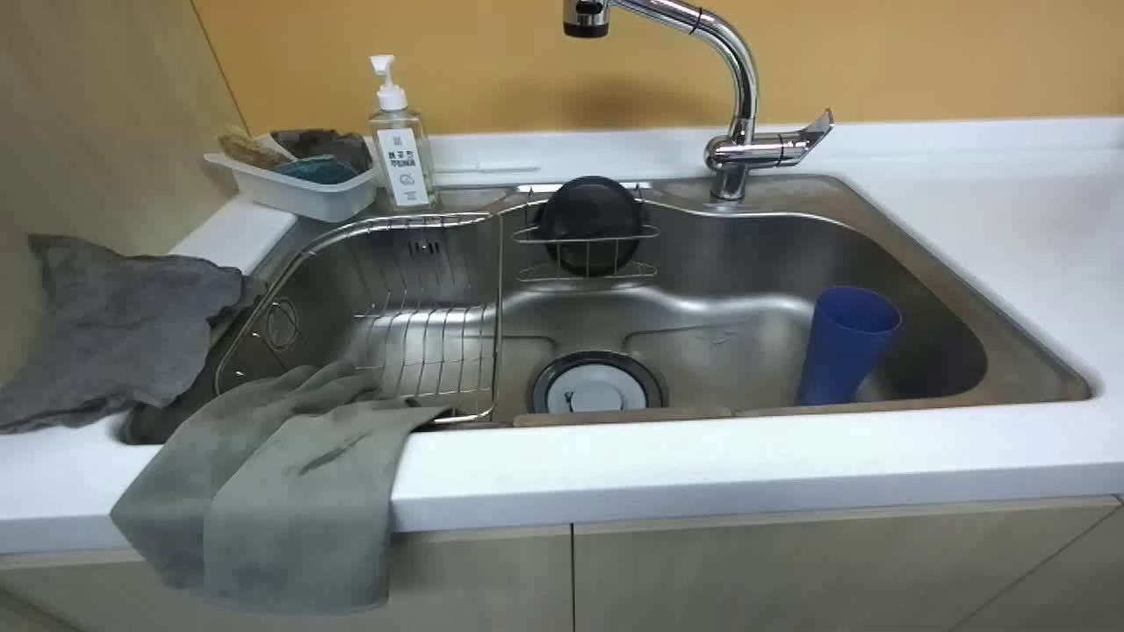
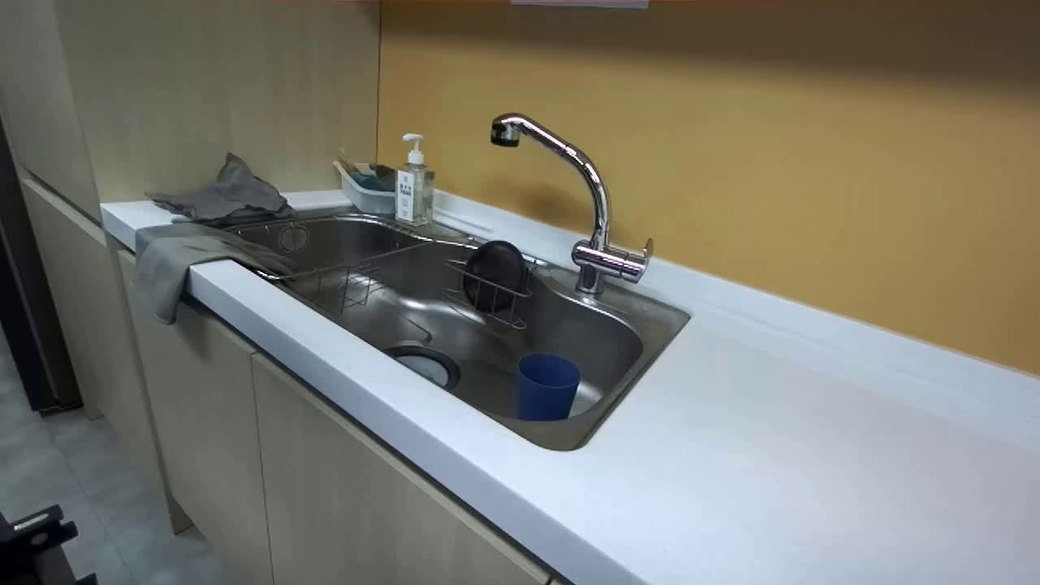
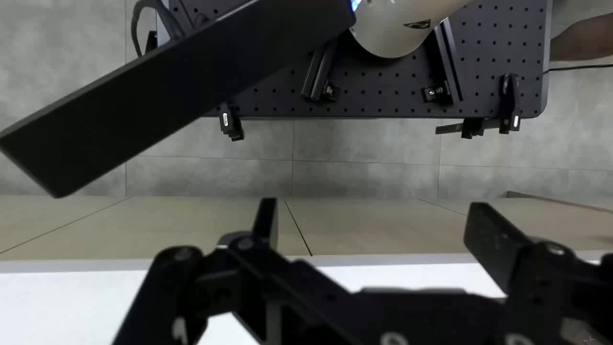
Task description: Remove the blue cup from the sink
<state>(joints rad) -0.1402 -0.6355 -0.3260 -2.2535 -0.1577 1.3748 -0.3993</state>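
Tool (image 3: pixel 373 218) spread wide, blue cup (image 1: pixel 847 347) upright in the sink (image 1: pixel 746 347)

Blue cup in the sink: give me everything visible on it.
The blue cup is a plain royal-blue tumbler, apparently plastic, with a round open mouth, sides narrowing downward and no handle in sight. It stands mouth-up in the sink, right of the round drain in both exterior views. The near rim hides its base in both, so what it touches there can't be confirmed; its inner bottom is out of sight. Nothing is seen gripping it.
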